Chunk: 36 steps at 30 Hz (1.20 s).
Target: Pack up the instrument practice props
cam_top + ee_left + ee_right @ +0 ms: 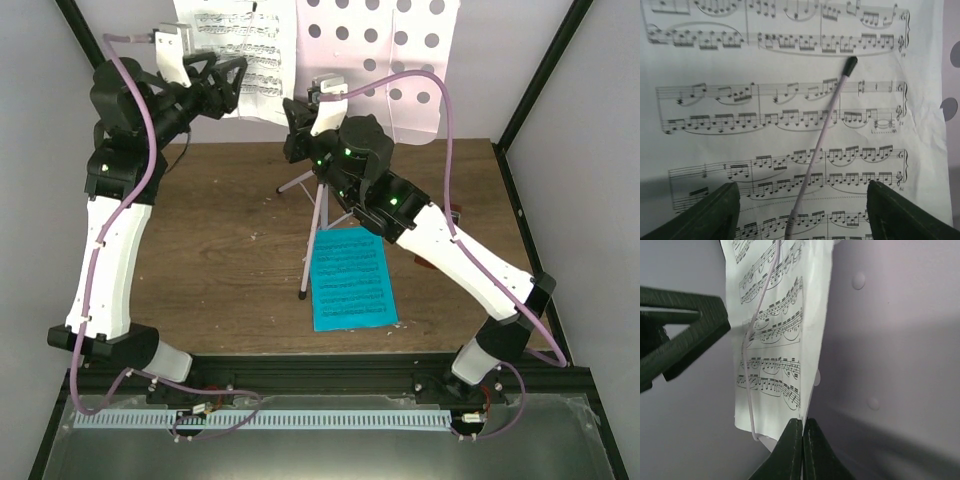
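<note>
1. Brown wood tabletop (220, 250) under pale walls; the pink music stand (315, 215) rises on its tripod at the back middle. Its hole-dotted desk (400, 60) leans upright against the rear wall.
2. Leftmost, the left gripper (801, 212) is raised to desk height with its fingers (710, 212) spread well apart and nothing between them.
3. Straight ahead of it stands the white sheet (790, 100), flat on the left half of the desk, its long axis running up and down. It faces the gripper face-on rather than edge-on.
4. A thin pink wire holder (822, 135) with a black tip crosses the sheet diagonally and pins it. The wire's lower run sits beyond the spread fingers.
5. My judgement: the left arm is the nearer one, and the sheet has to slide out from under that wire, along its own long axis or sideways.
6. Further right, the right gripper (802, 440) has its fingers pressed together just below the sheet's lower corner, at the desk's bottom edge. Whether it nips a thin edge there I cannot tell.
7. Nearer the arm bases, the cyan sheet (352, 280) lies flat on the table beside the tripod foot, apart from both grippers.
</note>
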Motion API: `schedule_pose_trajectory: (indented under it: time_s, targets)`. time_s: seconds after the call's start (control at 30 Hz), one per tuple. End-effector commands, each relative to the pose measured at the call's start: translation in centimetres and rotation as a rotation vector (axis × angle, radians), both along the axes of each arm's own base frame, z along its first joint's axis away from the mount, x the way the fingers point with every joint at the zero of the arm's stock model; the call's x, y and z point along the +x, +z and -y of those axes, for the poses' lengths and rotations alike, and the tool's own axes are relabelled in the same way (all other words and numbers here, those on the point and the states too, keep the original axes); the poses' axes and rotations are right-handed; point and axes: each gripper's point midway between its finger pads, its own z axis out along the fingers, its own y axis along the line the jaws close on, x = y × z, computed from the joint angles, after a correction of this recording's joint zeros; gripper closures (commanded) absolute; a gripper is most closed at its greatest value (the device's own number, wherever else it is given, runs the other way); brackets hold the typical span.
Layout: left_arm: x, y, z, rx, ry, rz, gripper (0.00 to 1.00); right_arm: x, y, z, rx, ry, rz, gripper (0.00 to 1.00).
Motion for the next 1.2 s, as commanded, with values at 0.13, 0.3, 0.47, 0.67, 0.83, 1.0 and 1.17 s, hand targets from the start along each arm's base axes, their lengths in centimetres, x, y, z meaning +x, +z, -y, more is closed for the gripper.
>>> schedule_pose_trajectory:
  time_s: [0.13,0.3,0.47,0.67,0.83,1.0,1.17]
  targets:
    - [-0.8,2.4,0.7,0.065,-0.052,0.085,0.39,-1.7,2.3,1.0,0.048,0.03,0.061,0.99]
    - [0.0,3.0,1.4,0.056,-0.086,0.096,0.39,-1.8,2.0,1.1,0.054,0.04,0.051,0.99]
    - [0.5,3.6,1.3,0.051,-0.069,0.118,0.41,-2.1,1.8,1.4,0.059,0.04,0.055,0.99]
    - [1.1,2.5,2.1,0.079,-0.11,0.108,0.56,-2.3,1.9,1.5,0.061,0.046,0.061,0.99]
    - [1.7,2.1,2.2,0.08,-0.108,0.104,0.55,-2.3,1.9,1.4,0.061,0.049,0.062,0.99]
    - [2.2,2.0,2.1,0.101,-0.095,0.12,0.61,-2.3,1.6,1.3,0.067,0.057,0.056,0.99]
    - [2.4,1.7,2.8,0.087,-0.133,0.111,0.69,-2.3,1.2,1.2,0.067,0.06,0.05,0.99]
